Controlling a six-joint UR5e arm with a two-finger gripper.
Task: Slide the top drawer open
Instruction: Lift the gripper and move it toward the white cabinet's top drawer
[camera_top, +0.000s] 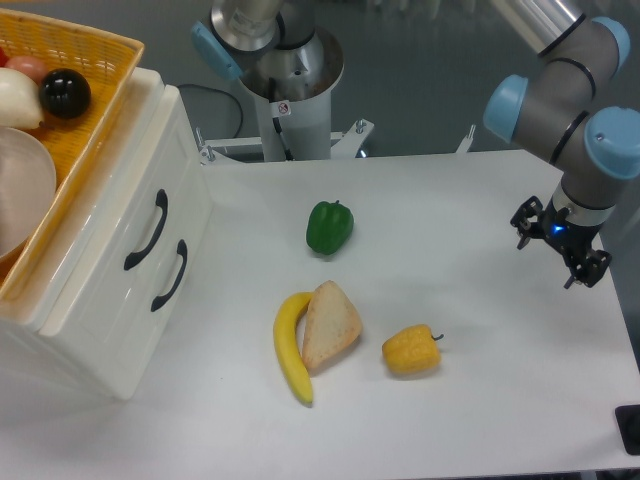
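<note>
The white cabinet (110, 330) stands at the left of the table with its front facing right. The top drawer (118, 195) is pushed in flush, and its curved black handle (147, 231) lies nearer the cabinet's top edge. The lower drawer's handle (170, 275) sits just below and to the right of it. My gripper (558, 247) hangs at the far right of the table, well away from the cabinet, pointing down. Its fingers stand apart, open, with nothing between them.
A yellow wicker basket (95, 55) with a black ball (65, 93) and pale items rests on the cabinet. On the table lie a green pepper (329, 227), a banana (290, 347), a bread wedge (330, 325) and a yellow pepper (411, 351). The robot base (290, 90) stands behind.
</note>
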